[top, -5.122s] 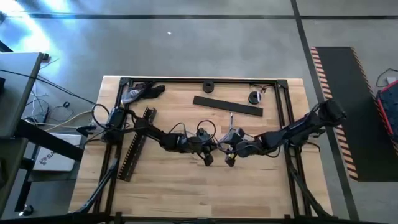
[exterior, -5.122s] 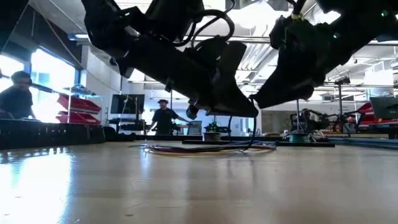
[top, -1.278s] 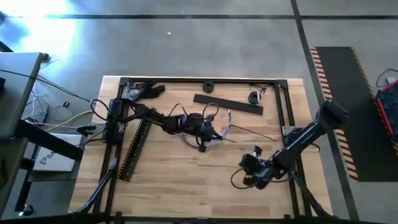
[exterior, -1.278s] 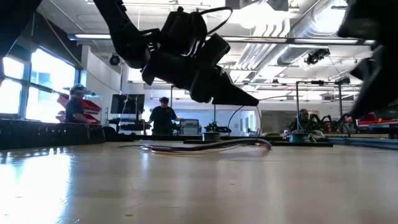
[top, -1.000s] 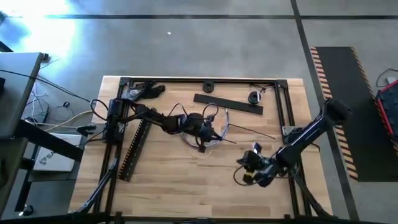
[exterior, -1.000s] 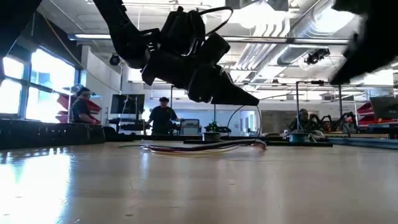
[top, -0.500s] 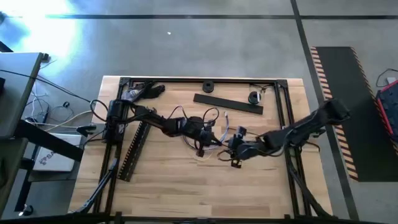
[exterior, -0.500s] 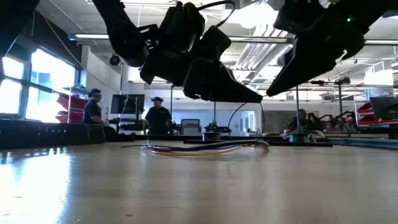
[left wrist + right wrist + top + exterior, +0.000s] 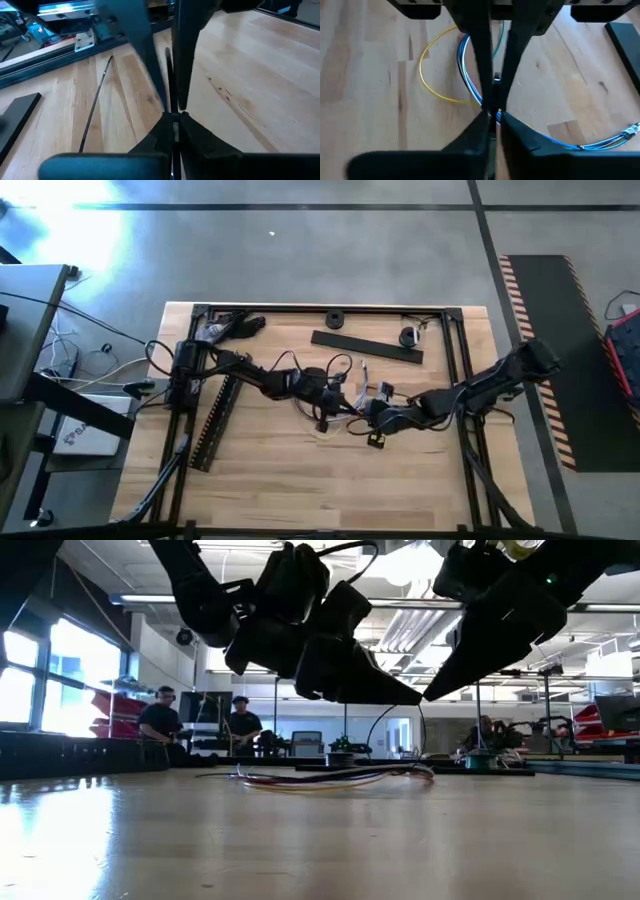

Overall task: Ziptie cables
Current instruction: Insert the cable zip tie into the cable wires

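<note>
The cables [image 9: 347, 393] are thin blue, yellow and green wires lying in loose curves on the table's middle, seen flat on the wood in the low view [image 9: 330, 777] and under my right gripper [image 9: 469, 75]. My left gripper [image 9: 323, 423] hangs above them, shut on a thin black zip tie [image 9: 169, 75]. In the low view a thin strand [image 9: 372, 740] curves from it down to the cables. My right gripper [image 9: 376, 439] hovers just to its right, fingers shut [image 9: 492, 112], tip [image 9: 428, 697] close to the left tip [image 9: 412, 700]. My left gripper pinches the thin black zip tie [image 9: 169, 85] between its two fingers, the strip running along them. The fingers slant down over the cables, clear of the table. My right gripper shows a small piece [image 9: 496, 77] between its fingers; whether it touches it I cannot tell.
A long black slotted strip [image 9: 215, 420] lies at the left and a flat black bar [image 9: 365, 350] at the back. A black ring [image 9: 334, 319] and a round part [image 9: 410, 336] sit near the far rail. A loose zip tie [image 9: 95, 105] lies on the wood. People stand beyond the table.
My right gripper has swung from the table's near right part toward the middle, ending beside my left gripper above the cables. The cables have stayed on the table.
</note>
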`<state>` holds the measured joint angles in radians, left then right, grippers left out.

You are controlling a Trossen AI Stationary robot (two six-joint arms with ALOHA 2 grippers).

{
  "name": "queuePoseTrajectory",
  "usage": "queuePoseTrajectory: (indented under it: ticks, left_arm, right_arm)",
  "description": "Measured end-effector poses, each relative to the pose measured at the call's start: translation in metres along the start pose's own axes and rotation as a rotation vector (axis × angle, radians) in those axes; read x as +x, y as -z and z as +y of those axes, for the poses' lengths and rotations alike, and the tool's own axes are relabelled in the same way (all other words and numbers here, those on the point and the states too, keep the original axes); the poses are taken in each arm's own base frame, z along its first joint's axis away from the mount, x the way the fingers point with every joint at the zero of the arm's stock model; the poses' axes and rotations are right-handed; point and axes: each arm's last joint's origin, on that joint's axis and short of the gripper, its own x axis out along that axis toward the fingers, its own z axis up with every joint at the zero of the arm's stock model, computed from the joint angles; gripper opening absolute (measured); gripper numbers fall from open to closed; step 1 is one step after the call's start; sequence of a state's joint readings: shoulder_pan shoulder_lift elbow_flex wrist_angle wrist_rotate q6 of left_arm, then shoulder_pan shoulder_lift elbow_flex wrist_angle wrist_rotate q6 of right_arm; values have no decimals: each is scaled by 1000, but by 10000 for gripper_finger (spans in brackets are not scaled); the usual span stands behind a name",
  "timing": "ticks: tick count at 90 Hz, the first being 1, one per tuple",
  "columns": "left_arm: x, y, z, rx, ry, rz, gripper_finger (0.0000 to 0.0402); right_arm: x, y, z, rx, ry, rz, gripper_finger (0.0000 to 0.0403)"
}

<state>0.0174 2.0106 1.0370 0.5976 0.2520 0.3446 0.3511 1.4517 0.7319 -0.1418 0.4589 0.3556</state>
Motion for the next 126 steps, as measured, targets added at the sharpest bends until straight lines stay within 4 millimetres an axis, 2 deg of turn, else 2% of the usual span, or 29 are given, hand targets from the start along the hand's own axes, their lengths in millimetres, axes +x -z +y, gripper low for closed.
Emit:
queuePoseTrajectory:
  ticks: [21,59,69,85,96,106,116,126]
  left_arm:
    - [-1,1,4,47,-1,-3,0]
    - [-7,12,23,60,-53,57,2]
    - [-8,13,24,60,-48,54,2]
    - [-4,8,14,72,-22,39,1]
    - [-1,4,2,85,4,28,1]
    - [1,0,-7,110,9,21,0]
    - [4,-3,-16,136,-5,34,0]
    - [5,-4,-22,154,-8,41,0]
  right_arm:
    - [-11,13,17,122,5,33,2]
    - [-60,64,72,368,-129,177,1]
    - [-70,68,78,391,-164,171,1]
    - [-71,46,69,318,-146,-17,4]
    - [-60,27,50,257,-91,-63,34]
    - [-40,28,31,260,-67,-51,82]
    - [-22,33,15,324,-117,-71,129]
    - [-11,33,2,409,-189,-115,159]
